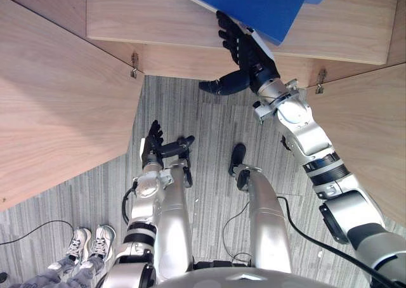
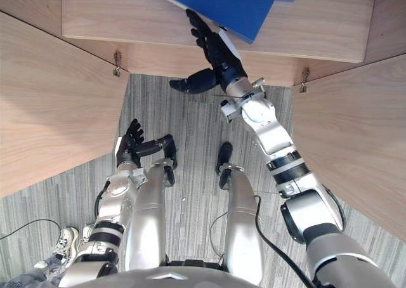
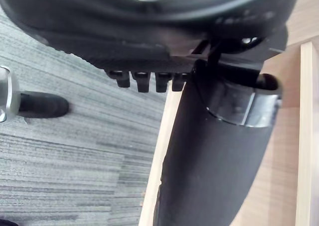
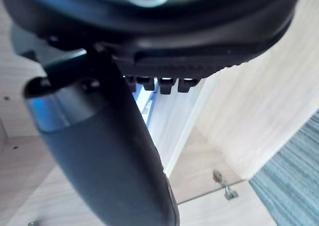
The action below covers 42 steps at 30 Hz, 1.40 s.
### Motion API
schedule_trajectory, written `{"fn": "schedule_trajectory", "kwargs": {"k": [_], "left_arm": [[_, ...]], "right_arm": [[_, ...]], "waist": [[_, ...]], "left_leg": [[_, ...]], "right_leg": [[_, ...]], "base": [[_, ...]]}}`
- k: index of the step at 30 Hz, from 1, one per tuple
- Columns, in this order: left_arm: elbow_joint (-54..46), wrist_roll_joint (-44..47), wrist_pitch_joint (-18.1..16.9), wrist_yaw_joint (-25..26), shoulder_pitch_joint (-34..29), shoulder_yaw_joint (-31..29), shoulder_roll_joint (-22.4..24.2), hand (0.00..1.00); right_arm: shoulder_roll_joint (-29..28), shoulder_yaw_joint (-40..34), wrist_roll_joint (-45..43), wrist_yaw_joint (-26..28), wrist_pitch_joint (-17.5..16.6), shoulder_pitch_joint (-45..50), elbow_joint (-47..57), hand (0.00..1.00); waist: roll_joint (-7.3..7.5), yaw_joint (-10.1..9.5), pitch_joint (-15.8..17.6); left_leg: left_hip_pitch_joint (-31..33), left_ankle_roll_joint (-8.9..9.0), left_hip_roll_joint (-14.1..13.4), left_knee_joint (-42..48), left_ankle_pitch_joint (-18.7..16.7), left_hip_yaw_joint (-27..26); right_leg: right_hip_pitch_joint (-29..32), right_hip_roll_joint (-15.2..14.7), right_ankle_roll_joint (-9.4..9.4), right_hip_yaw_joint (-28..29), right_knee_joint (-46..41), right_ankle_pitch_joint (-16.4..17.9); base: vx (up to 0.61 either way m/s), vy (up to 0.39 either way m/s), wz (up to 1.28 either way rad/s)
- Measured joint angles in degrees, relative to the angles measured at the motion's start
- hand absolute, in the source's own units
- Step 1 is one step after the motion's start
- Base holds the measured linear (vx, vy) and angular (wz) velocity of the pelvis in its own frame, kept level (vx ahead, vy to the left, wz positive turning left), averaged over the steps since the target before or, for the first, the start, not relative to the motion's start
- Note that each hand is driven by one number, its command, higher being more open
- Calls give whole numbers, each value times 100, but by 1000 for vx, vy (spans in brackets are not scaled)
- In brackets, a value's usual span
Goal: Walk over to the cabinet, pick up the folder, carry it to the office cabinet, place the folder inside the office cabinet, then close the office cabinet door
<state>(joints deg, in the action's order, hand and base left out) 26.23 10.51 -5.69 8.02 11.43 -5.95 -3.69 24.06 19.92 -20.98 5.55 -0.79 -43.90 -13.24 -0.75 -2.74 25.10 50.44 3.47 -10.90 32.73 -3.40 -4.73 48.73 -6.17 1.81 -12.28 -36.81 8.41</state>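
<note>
left hand (image 1: 152,142) low, fingers relaxed, idle, not needed | right hand (image 1: 244,56) fingers straight against folder (image 1: 254,6), thumb out, probably shoving it in, not gripping | folder lies skewed on shelf (image 1: 355,28), door (image 1: 57,98) wide open

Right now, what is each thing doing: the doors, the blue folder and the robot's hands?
Left cabinet door: swung open.
Right cabinet door: swung open.
Blue folder: on the cabinet shelf, lying askew.
Right hand: open, straight fingers against the folder's near edge.
Left hand: open, holding nothing, low over the floor.
</note>
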Motion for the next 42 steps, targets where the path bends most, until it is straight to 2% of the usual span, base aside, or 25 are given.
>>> {"fn": "schedule_trajectory", "kwargs": {"k": [2, 7, 8, 12, 15, 19, 25, 31, 36, 42], "left_arm": [[-8, 0, -2, -57, -110, 2, -75, 100], [-21, 3, -18, -110, -371, 4, -115, 100], [-21, 3, -19, -112, -403, 4, -114, 100], [-20, 3, -29, -104, -606, 3, -109, 100], [-19, -4, -35, -98, -629, 3, -91, 100], [-16, -228, -44, -50, -563, 2, -84, 100], [6, -335, -42, 96, -424, -9, 13, 100], [58, -388, -42, 219, -201, -55, 35, 100], [163, -389, -43, 360, -41, -267, 160, 100], [316, -382, -39, 467, 87, -401, 258, 100]], "right_arm": [[105, 175, -386, 173, 16, 4, -4, 100], [224, 214, -1075, 255, 9, 15, -2, 100], [265, 212, -1074, 250, 7, 17, 11, 0], [347, -78, -755, -135, -88, 267, 429, 0], [322, -317, 200, -469, -231, 421, 733, 0], [240, -409, 1751, -803, -257, 473, 909, 0], [-94, -409, 3298, -988, -231, 571, 904, 0], [-425, -424, 3948, -1235, -188, 539, 650, 0], [-723, -561, 4352, -1498, 41, 274, 139, 0], [-928, -938, 4342, -1748, 208, -152, -309, 0]], "waist": [[53, 0, -25], [78, -11, -28], [81, -15, -30], [128, -34, -23], [157, -32, -28], [161, -25, -27], [161, -24, -27], [161, -33, -27], [161, -39, -27], [160, -46, -27]], "left_leg": [[-28, 0, 1, -27, 0, -14], [-142, -7, 21, -86, -4, -19], [-149, -7, 23, -93, -4, -19], [-155, -10, 34, -128, -6, -24], [-161, -15, 35, -129, -9, -37], [-183, -27, 37, -115, -18, -52], [-174, -38, 49, -89, -26, -53], [-118, -45, 69, -60, -30, -54], [53, -48, 75, -32, -27, -51], [85, -49, 90, -31, -26, -39]], "right_leg": [[-17, -1, 0, 7, 17, 0], [-144, -14, -21, -3, 109, 10], [-154, -15, -24, -5, 118, 10], [-174, -20, -41, -12, 154, 5], [-181, -24, -45, -9, 152, 2], [-184, -31, -50, 5, 121, 8], [-180, -54, -62, 0, 108, 22], [-137, -78, -65, -1, 83, 20], [46, -89, -64, 3, 27, 20], [69, -107, -63, -12, 17, 21]], "base": [[0, 0, 0], [6, 27, 1], [15, 58, 3], [30, 54, 1], [34, 45, 0], [1, 36, -1], [-8, 37, 1], [11, 40, 1], [6, 15, 0], [14, 39, 1]]}}
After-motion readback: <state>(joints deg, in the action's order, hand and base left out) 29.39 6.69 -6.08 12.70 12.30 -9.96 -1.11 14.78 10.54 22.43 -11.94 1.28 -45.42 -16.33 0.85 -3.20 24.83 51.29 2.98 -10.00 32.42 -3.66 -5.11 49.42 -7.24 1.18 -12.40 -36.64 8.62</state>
